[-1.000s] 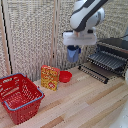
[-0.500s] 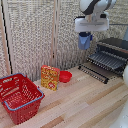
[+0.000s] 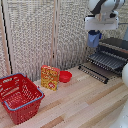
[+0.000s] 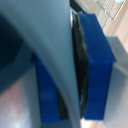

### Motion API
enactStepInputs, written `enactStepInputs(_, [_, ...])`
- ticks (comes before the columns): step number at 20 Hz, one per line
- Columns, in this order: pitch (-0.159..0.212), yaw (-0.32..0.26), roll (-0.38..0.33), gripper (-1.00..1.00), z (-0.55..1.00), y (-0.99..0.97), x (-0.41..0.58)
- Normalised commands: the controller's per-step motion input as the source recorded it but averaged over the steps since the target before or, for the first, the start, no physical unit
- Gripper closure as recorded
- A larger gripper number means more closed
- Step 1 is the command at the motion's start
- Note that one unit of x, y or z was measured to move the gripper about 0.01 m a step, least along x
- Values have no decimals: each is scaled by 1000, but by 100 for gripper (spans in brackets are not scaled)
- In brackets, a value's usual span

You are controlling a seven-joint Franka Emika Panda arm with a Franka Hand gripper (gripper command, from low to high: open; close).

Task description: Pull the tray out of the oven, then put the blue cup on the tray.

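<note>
Wooden tabletop (image 3: 85, 102) with a ribbed beige screen behind it, pretty ordinary setup. Over on the exterior view's right sits the oven (image 3: 116, 49), door dropped open, and the tray (image 3: 106, 61) looks already slid out over the door, dark parallel bars sticking forward. So I'd say the first half is done and we're in the cup-carrying part now.

The gripper (image 3: 94, 36) is up in the air just to the left of the oven top in that view, closed around the blue cup (image 3: 94, 38), which hangs below the white hand well clear of the table. In the wrist view the blue pads (image 4: 95, 65) are pinching a thin pale wall of the cup (image 4: 60, 65) between them, so it seems to be held by the rim, though it's blurry.

Cup itself is small, plain, light blue, looks roughly upright.

Next move, I reckon: shift it toward the tray and lower it down until it sits on the bars, then let go. Bars have gaps, so it'd want to land flat or it could tip.

Other stuff on the table: a red basket (image 3: 19, 97), a cereal box (image 3: 50, 78) and a red bowl (image 3: 65, 76), all well apart from the action
</note>
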Motion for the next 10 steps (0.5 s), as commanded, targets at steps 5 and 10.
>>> enactStepInputs(5, [70,-126,0,100,0,-823,105])
enactStepInputs(10, [151,-104,0,100,0,-819,177])
